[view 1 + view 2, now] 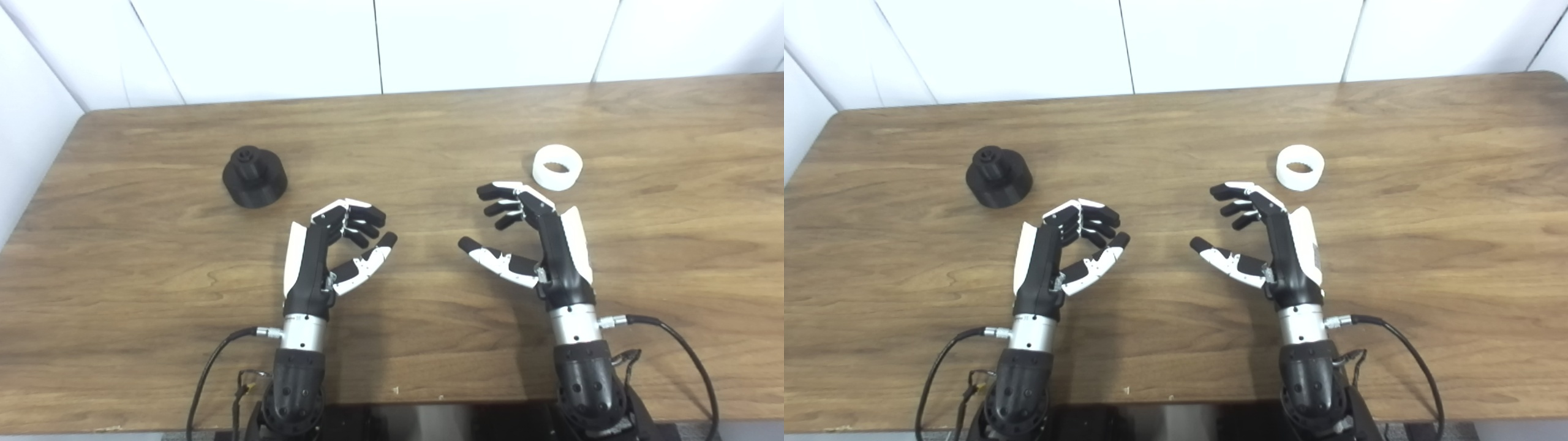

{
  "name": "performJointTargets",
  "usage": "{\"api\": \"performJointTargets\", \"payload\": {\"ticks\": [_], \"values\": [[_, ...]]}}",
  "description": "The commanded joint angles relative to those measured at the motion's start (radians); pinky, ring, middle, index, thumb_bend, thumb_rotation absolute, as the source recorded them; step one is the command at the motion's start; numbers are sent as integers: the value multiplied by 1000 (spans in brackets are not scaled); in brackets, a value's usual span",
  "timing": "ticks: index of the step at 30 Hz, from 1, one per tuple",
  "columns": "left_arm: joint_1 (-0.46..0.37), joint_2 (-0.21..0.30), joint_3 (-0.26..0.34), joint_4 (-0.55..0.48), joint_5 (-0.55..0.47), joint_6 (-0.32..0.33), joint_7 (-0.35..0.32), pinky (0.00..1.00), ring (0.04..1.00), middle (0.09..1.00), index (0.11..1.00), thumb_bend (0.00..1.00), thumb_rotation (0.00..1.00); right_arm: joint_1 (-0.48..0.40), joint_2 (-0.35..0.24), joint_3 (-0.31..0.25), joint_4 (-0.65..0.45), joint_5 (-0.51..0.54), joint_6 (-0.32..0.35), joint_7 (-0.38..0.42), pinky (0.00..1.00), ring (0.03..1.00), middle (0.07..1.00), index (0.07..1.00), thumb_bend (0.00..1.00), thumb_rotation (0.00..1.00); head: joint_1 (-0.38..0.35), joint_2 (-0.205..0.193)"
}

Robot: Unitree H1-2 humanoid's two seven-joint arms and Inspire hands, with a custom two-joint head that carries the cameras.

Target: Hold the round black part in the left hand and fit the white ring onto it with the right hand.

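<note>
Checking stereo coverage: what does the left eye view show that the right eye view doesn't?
Only the left eye view: more of the white wall beside the table's left end.
Only the right eye view: the rounded far right corner of the wooden table.
Both: the round black plastic part and the white plastic ring lying apart on the table, the left hand and right hand empty over the table, fingers apart, cables at both wrists.

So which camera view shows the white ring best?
The right eye view, by a small margin: the white ring lies nearer the picture's middle there, and its opening is plain. The left eye view shows the same ring just as whole, unobstructed beyond the right hand, only further right.
</note>
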Motion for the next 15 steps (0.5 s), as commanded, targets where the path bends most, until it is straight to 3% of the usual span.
{"api": "performJointTargets", "payload": {"ticks": [1,15], "values": [[-19,-1,-5,-32,13,-19,9,407,503,545,490,499,67,22,85,-5,-14,0,-23,-17,487,601,673,655,640,167,1,0],[-20,-1,-2,-30,9,-22,12,400,496,540,490,499,64,24,87,-4,-18,3,-20,-15,457,590,673,660,640,174,1,2]]}}
